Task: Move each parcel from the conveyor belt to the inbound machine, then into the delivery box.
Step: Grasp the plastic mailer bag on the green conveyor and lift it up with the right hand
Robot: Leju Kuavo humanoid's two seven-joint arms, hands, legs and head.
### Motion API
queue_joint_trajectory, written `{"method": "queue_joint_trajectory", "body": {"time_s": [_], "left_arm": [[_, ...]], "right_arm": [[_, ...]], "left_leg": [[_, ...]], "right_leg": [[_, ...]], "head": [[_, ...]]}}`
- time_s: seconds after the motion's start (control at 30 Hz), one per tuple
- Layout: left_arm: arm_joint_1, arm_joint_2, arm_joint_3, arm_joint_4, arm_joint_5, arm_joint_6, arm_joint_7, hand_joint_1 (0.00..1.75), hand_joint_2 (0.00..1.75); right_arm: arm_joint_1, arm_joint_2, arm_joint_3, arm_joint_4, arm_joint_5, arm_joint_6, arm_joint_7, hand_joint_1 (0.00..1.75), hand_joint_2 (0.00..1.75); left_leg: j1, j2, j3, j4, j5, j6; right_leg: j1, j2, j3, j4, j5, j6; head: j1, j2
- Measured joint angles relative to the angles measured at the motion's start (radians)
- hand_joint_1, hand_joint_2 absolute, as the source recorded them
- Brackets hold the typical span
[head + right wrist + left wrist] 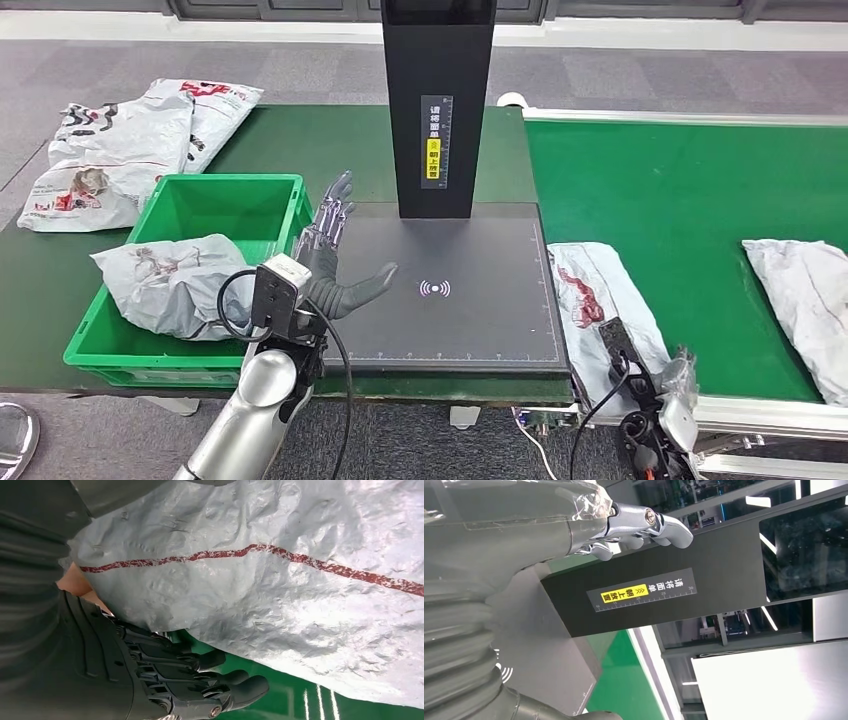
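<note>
Our right hand lies against the parcel at the conveyor belt's near-left edge, grasp uncertain; its long axis runs away from us. Our left hand hovers spread and empty over the inbound machine.

- green table: bin, scanner, white bags at its far left.
- green belt: two parcels.

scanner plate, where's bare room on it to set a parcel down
Most of the scanner plate is bare, from the black post to its near edge. The open left hand crowds its left edge; a parcel borders its right edge.
</note>
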Motion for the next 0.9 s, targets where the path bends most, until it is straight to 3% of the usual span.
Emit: {"method": "queue_joint_trajectory", "body": {"time_s": [0.03,0.07,0.17,0.2,0.9], "left_arm": [[0.000,0.001,0.000,0.000,0.000,0.000,-0.001,0.00,1.75],[0.000,0.001,0.000,0.000,0.001,0.000,-0.001,0.00,1.75],[-0.002,0.005,0.000,0.001,0.004,0.000,-0.004,0.00,1.75],[-0.002,0.006,0.000,0.001,0.005,0.000,-0.007,0.00,1.75],[-0.003,0.026,0.005,0.001,0.009,0.021,-0.017,0.00,1.75]], "right_arm": [[-0.004,0.000,0.000,0.006,0.002,0.001,0.002,0.00,1.75],[-0.008,-0.001,0.000,0.011,0.003,0.002,0.004,0.11,1.75],[-0.019,-0.001,0.000,0.027,0.012,0.003,0.009,1.42,1.75],[-0.022,-0.001,0.000,0.032,0.017,0.002,0.009,1.75,1.75],[-0.039,-0.009,0.000,0.055,0.025,-0.088,-0.057,1.75,1.75]], "left_leg": [[0.000,0.000,0.000,0.000,0.000,0.000],[0.000,0.000,0.001,0.000,0.000,0.001],[0.000,0.000,0.001,0.001,0.001,0.001],[0.000,0.000,0.001,0.001,0.001,0.002],[0.000,0.000,0.000,0.002,0.001,0.002]], "right_leg": [[0.000,0.000,0.000,0.000,0.000,0.000],[0.000,0.000,0.001,0.000,0.000,0.001],[0.000,0.000,0.002,-0.001,0.001,0.002],[0.000,0.000,0.002,-0.001,0.001,0.002],[0.000,0.000,0.002,-0.001,0.002,0.003]], "head": [[0.000,0.000],[0.000,0.000],[0.000,0.000],[0.000,0.000],[0.000,0.000]]}}
